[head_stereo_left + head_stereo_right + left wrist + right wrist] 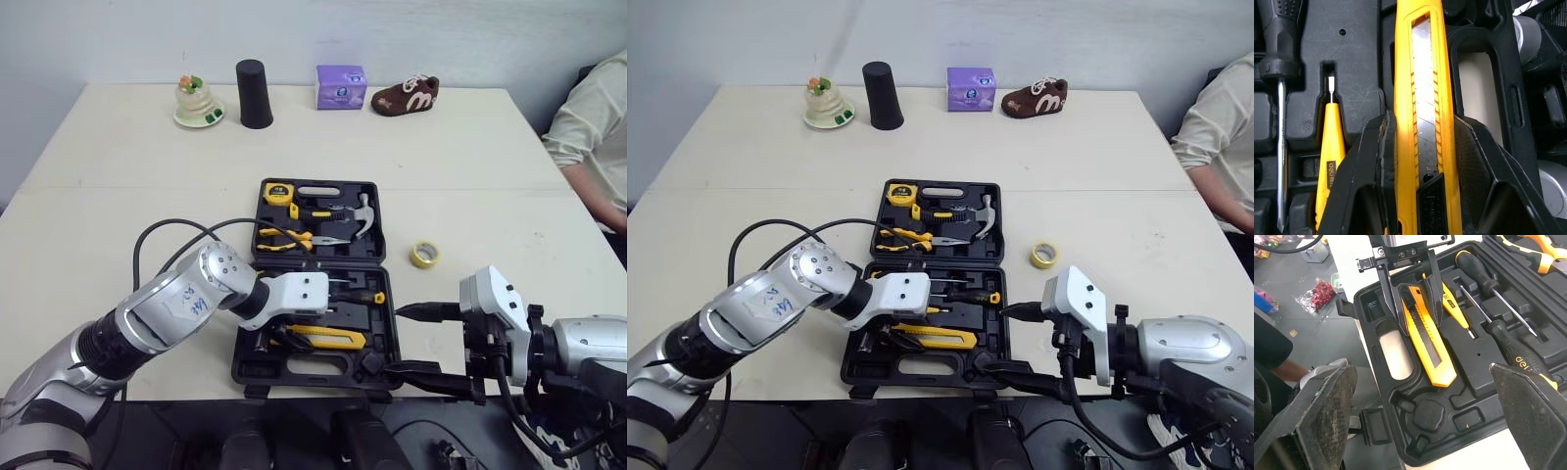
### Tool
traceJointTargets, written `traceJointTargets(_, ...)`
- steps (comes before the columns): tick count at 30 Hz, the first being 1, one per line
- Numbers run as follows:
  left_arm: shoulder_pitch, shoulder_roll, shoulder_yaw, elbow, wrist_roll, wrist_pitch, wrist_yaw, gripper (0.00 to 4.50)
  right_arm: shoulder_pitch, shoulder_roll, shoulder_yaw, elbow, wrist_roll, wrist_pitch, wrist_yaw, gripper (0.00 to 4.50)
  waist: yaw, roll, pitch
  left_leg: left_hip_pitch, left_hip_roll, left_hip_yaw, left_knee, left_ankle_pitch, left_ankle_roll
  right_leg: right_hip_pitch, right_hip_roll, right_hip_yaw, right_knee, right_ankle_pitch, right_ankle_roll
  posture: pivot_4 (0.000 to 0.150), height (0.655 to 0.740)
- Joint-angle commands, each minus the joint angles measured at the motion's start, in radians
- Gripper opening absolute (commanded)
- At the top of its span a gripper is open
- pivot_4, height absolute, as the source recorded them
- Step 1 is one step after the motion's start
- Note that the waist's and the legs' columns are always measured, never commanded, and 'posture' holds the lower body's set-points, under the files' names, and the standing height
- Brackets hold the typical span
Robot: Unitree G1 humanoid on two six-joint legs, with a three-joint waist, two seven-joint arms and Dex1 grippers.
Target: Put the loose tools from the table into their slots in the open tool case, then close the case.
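The left arm reaches in from the near left, its forearm bearing a white sticker (pixel 192 304) whose blue scrawl is too small to read. The left gripper (pixel 1420 324) has its jaws partly open around the yellow utility knife (pixel 1432 352), down in the near half of the open tool case (pixel 242 364). On the knife's far side, a yellow tester screwdriver (pixel 1331 147) and a black-handled screwdriver (pixel 1513 350) both read "deli". The right gripper (pixel 394 341) hovers at the case's near right corner, jaws released wide. A yellow tape roll (pixel 424 255) sits on the counter (pixel 127 196) right of the case.
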Motion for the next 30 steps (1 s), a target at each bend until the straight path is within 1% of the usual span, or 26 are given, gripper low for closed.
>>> traceJointTargets(1,0.012,-0.032,0.011,0.045,0.005,0.042,0.036,1.71,-0.004,-0.012,-0.028,-0.023,0.013,-0.017,-0.001,4.50,0.000,0.000,0.000,0.000,0.000,0.000,0.000,0.000,0.000,0.000,0.000,0.000,0.000,0.000,0.000,0.150,0.7386)
traceJointTargets(2,0.010,-0.044,0.025,0.049,-0.006,0.056,0.041,2.28,-0.003,-0.012,-0.030,-0.023,0.013,-0.017,0.000,4.50,0.001,0.000,0.000,0.001,0.000,0.000,0.000,0.000,0.000,0.001,0.000,0.000,0.000,0.000,0.000,0.150,0.7386)
traceJointTargets(4,-0.004,-0.055,0.074,0.050,-0.049,0.092,0.027,3.15,-0.003,-0.013,-0.033,-0.022,0.015,-0.017,-0.001,4.50,0.001,0.000,0.000,0.001,-0.001,-0.002,0.001,0.000,0.001,0.003,0.000,-0.002,-0.001,0.000,0.000,0.150,0.7386)
traceJointTargets(6,-0.015,-0.034,0.118,0.037,-0.090,0.128,0.001,4.06,0.001,-0.012,-0.039,-0.024,0.020,-0.015,-0.005,4.50,0.001,0.000,0.000,0.001,-0.001,-0.003,0.001,0.000,0.001,0.004,0.000,-0.002,-0.001,0.000,0.000,0.150,0.7386)
traceJointTargets(7,-0.013,-0.015,0.145,0.029,-0.115,0.130,-0.019,4.45,0.005,-0.011,-0.044,-0.027,0.026,-0.013,-0.008,4.50,0.000,0.000,0.000,0.001,-0.001,-0.003,0.000,0.000,0.001,0.003,0.000,-0.003,-0.001,0.000,0.000,0.150,0.7386)
traceJointTargets(8,-0.009,0.013,0.173,0.020,-0.155,0.148,-0.053,4.45,0.013,-0.011,-0.050,-0.030,0.029,-0.012,-0.009,4.50,-0.002,0.000,0.000,0.001,0.000,-0.003,0.000,0.000,0.001,0.003,0.000,-0.003,-0.001,0.000,0.000,0.150,0.7386)
traceJointTargets(10,0.001,0.034,0.224,0.016,-0.223,0.181,-0.089,4.45,0.025,-0.011,-0.057,-0.034,0.030,-0.013,-0.008,4.50,-0.003,0.000,0.000,0.001,0.000,-0.003,-0.001,0.000,0.000,0.002,0.000,-0.002,-0.001,0.000,0.000,0.150,0.7386)
traceJointTargets(11,0.014,0.033,0.243,0.019,-0.233,0.150,-0.093,4.45,0.030,-0.011,-0.060,-0.035,0.029,-0.014,-0.007,4.50,-0.002,0.000,0.000,0.001,0.001,-0.003,-0.001,0.001,0.000,0.002,0.000,-0.003,-0.001,0.000,0.000,0.150,0.7386)
traceJointTargets(12,0.048,0.030,0.254,0.033,-0.199,0.017,-0.093,4.45,0.032,-0.010,-0.060,-0.036,0.030,-0.015,-0.008,4.50,-0.001,0.000,0.000,0.001,0.001,-0.004,-0.001,0.001,0.000,0.002,0.000,-0.003,-0.001,0.000,-0.001,0.150,0.7386)
traceJointTargets(15,0.129,0.027,0.254,0.075,-0.114,-0.287,-0.120,4.45,0.027,-0.010,-0.057,-0.035,0.033,-0.015,-0.012,4.50,-0.001,0.000,0.000,0.001,0.000,-0.004,-0.001,0.001,0.000,0.003,-0.001,-0.004,-0.002,0.000,-0.001,0.150,0.7386)
traceJointTargets(18,0.195,-0.054,0.323,0.124,-0.190,-0.421,-0.164,4.45,0.010,-0.010,-0.047,-0.030,0.039,-0.014,-0.020,4.50,-0.001,0.001,0.000,0.002,0.000,-0.004,0.000,0.001,0.000,0.005,-0.001,-0.004,-0.003,0.000,0.000,0.150,0.7386)
traceJointTargets(19,0.208,-0.072,0.332,0.137,-0.192,-0.467,-0.177,4.45,0.008,-0.011,-0.047,-0.030,0.041,-0.014,-0.021,4.50,0.000,0.000,0.000,0.003,-0.001,-0.004,0.000,0.000,0.001,0.006,-0.001,-0.005,-0.002,0.000,0.000,0.150,0.7386)
traceJointTargets(22,0.242,-0.101,0.343,0.174,-0.169,-0.586,-0.203,3.60,0.007,-0.011,-0.049,-0.028,0.045,-0.011,-0.021,4.50,0.000,0.000,0.000,0.002,-0.001,-0.006,0.000,0.000,0.001,0.007,-0.001,-0.006,-0.004,0.000,0.000,0.150,0.7386)
traceJointTargets(28,0.272,-0.133,0.319,0.257,-0.114,-0.639,-0.174,0.84,0.007,-0.011,-0.045,-0.029,0.045,-0.011,-0.028,4.50,-0.001,0.000,0.000,0.002,-0.001,-0.007,0.000,0.000,0.001,0.007,-0.001,-0.005,-0.004,0.000,0.000,0.150,0.7386)
traceJointTargets(30,0.271,-0.141,0.298,0.290,-0.082,-0.660,-0.176,0.03,0.004,-0.011,-0.043,-0.028,0.046,-0.010,-0.031,4.50,-0.001,0.000,0.000,0.002,-0.001,-0.007,0.000,0.000,0.001,0.007,-0.001,-0.006,-0.004,0.000,0.000,0.150,0.7386)
